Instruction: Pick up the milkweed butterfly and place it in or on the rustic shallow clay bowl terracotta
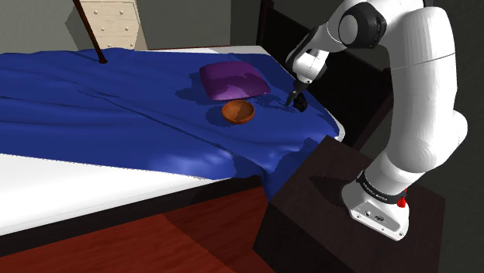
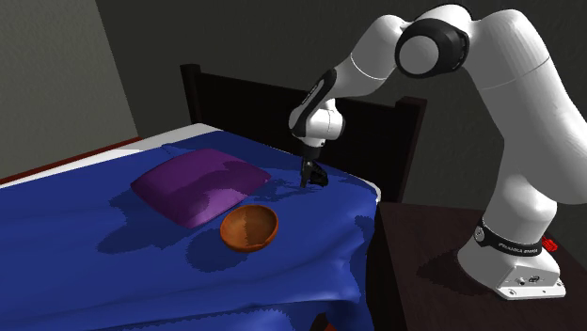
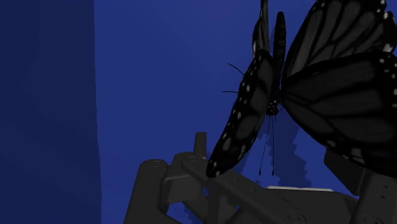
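The butterfly point(image 3: 318, 95) is dark with white-dotted wing edges. It lies on the blue blanket point(image 3: 159, 76), right in front of my gripper point(image 3: 280, 181). Its wings reach between my two fingers point(image 3: 175, 184), which stand apart, open, on either side of it. In the shoulder view my gripper point(image 1: 297, 101) points down at the blanket near the bed's corner, just right of the bowl. The brown-orange shallow bowl point(image 1: 238, 112) point(image 2: 249, 228) sits upright and empty on the blanket, a short way from the gripper point(image 2: 310, 177).
A purple pillow point(image 1: 233, 79) point(image 2: 199, 188) lies just behind the bowl. A dark headboard point(image 2: 376, 122) rises behind the gripper. The dark stand point(image 1: 333, 194) adjoins the bed's corner. A pale dresser point(image 1: 115, 23) stands far back. The blanket drapes over the bed edge.
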Motion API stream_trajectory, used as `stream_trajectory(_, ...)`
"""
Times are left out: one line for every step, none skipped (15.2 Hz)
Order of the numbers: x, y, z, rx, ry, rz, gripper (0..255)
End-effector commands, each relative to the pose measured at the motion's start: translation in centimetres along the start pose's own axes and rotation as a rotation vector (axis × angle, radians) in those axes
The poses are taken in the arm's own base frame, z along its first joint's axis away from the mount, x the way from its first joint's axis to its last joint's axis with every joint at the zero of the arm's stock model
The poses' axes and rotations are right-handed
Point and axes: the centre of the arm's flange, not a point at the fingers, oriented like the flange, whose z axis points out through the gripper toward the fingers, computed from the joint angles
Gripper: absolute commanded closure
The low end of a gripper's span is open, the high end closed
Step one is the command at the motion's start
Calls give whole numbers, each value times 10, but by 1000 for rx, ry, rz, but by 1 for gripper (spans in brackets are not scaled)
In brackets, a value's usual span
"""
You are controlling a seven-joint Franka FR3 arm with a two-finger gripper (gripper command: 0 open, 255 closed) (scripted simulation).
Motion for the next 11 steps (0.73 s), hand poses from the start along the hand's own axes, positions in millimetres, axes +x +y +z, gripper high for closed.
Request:
stream_trajectory(-1, -1, 5, 2, -2, 1, 0)
stream_trajectory(-1, -1, 5, 2, -2, 1, 0)
stream_trajectory(-1, -1, 5, 2, -2, 1, 0)
stream_trajectory(-1, -1, 5, 2, -2, 1, 0)
stream_trajectory(-1, -1, 5, 2, -2, 1, 0)
stream_trajectory(-1, -1, 5, 2, -2, 1, 0)
stream_trajectory(-1, -1, 5, 2, -2, 1, 0)
stream_trajectory(-1, 0, 5, 2, -2, 1, 255)
stream_trajectory(-1, -1, 5, 2, -2, 1, 255)
stream_trajectory(-1, 0, 5, 2, -3, 1, 255)
stream_trajectory(-1, -1, 5, 2, -3, 1, 255)
